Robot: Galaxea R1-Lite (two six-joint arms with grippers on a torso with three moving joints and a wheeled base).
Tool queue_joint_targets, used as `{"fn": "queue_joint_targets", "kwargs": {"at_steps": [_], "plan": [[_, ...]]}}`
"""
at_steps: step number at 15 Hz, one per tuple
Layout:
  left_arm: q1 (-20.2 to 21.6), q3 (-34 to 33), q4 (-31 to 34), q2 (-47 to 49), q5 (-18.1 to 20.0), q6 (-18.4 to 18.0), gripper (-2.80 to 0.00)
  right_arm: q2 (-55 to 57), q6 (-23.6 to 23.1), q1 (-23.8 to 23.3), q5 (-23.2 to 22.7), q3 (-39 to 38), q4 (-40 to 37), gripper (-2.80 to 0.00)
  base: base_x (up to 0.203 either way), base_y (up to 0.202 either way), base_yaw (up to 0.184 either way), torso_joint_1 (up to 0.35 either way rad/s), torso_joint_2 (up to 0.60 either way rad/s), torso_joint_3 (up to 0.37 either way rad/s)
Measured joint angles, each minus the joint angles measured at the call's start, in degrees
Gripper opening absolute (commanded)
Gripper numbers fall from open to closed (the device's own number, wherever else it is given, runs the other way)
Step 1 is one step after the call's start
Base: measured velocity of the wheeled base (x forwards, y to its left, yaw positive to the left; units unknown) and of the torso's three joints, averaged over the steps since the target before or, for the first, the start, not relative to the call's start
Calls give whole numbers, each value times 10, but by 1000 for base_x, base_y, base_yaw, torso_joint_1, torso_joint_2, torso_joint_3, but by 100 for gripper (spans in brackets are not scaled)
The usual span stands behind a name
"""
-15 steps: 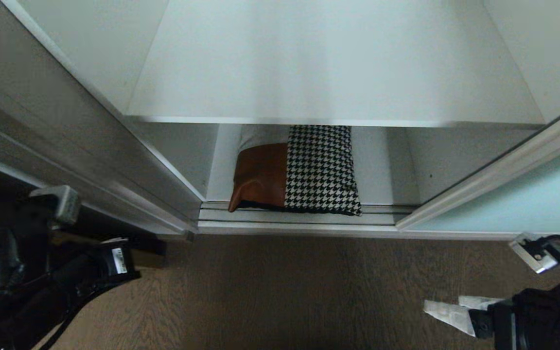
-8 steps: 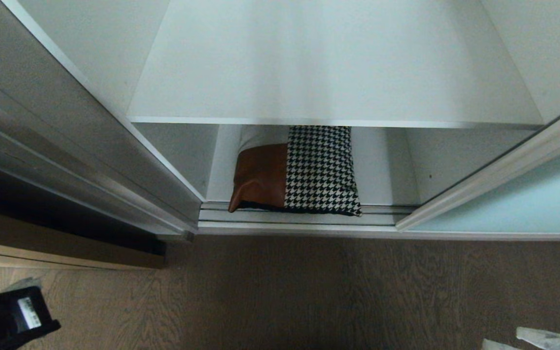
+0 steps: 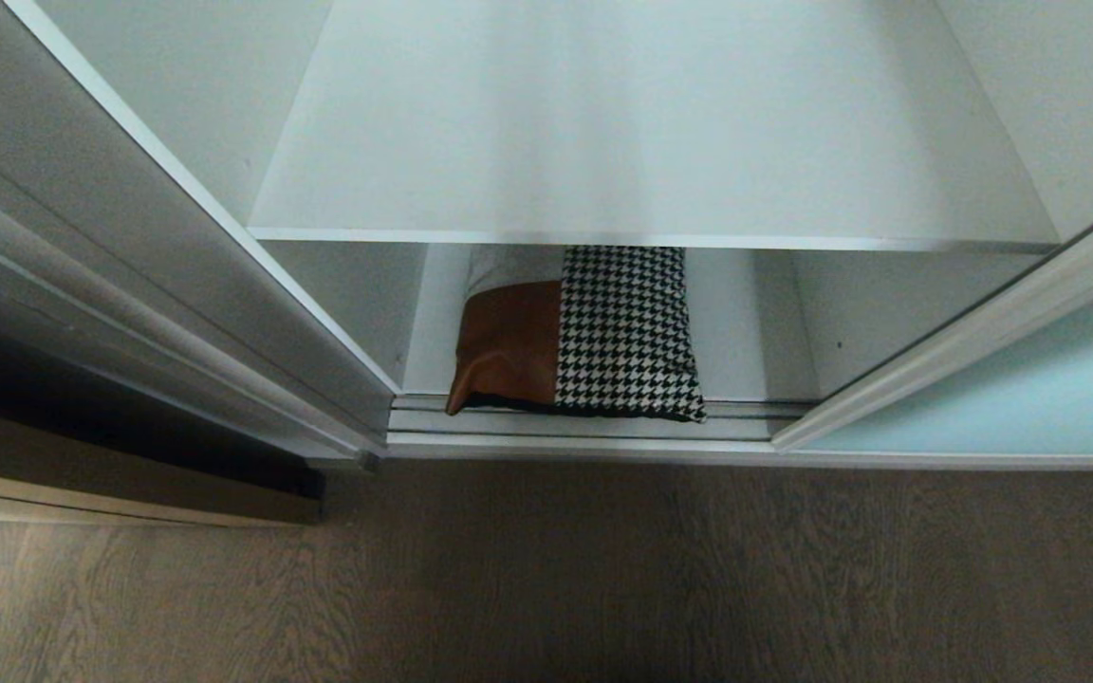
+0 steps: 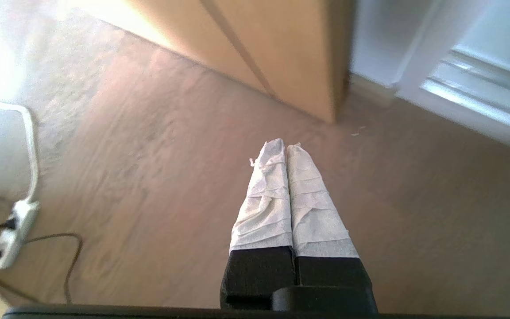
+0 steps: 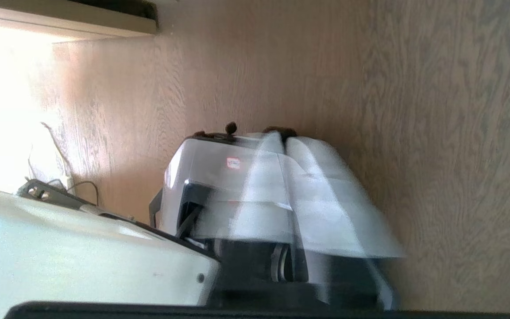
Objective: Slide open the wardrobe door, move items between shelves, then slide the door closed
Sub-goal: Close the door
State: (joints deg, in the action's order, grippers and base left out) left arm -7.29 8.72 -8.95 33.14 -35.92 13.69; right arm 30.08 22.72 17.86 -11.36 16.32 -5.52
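The sliding wardrobe door (image 3: 1030, 398), frosted pale blue-green glass in a silver frame, stands slid to the right, leaving the wardrobe open. An upper white shelf (image 3: 651, 142) lies bare. On the lower shelf (image 3: 736, 323) rests the item, a tan leather and houndstooth cushion (image 3: 594, 332), its front edge over the floor track. Neither arm shows in the head view. My left gripper (image 4: 286, 148) hangs shut and empty over the wood floor. My right gripper (image 5: 283, 137), blurred, is shut with nothing in it, beside my own white base (image 5: 82, 257).
A light wood door (image 4: 281, 44) stands left of the wardrobe. A white power strip with cables (image 4: 11, 221) lies on the floor near my left arm. The silver door track (image 3: 584, 422) runs along the wardrobe's front edge. Brown wood floor (image 3: 546, 569) spreads before it.
Both arms have dropped back out of the head view. The right gripper's fingers, spread apart a second ago, have closed. The cushion and the door have not moved.
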Motion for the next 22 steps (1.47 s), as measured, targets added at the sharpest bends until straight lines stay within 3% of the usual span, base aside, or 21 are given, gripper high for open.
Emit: {"fn": "queue_joint_targets", "kwargs": {"at_steps": [3,7,9,11,13,14,19,20,22], "plan": [[26,-51,8,-97,39,-23,-280,-41,-1,1,-5,-7,-38,-280,0,0,0,0,0,0],[65,-79,9,-200,88,-24,-280,-73,0,-7,-7,-13,-41,-280,0,0,0,0,0,0],[69,-80,6,-231,112,-55,-280,-84,1,-12,-6,-18,-43,-280,0,0,0,0,0,0],[71,-83,4,-265,179,-98,-280,-90,-1,-12,-5,-29,-41,-280,0,0,0,0,0,0],[71,-85,9,-296,241,-77,-280,-92,-1,-10,-4,-31,-39,-280,0,0,0,0,0,0],[71,-86,11,-307,258,-86,-280,-93,-1,-8,-1,-31,-39,-280,0,0,0,0,0,0],[71,-87,19,-330,390,-168,-280,-97,1,-6,14,-32,-35,-280,0,0,0,0,0,0],[71,-87,32,-331,398,-190,-280,-98,3,-6,15,-32,-34,-280,0,0,0,0,0,0],[70,-87,51,-333,393,-195,-280,-100,4,-6,15,-35,-35,-280,0,0,0,0,0,0]]}}
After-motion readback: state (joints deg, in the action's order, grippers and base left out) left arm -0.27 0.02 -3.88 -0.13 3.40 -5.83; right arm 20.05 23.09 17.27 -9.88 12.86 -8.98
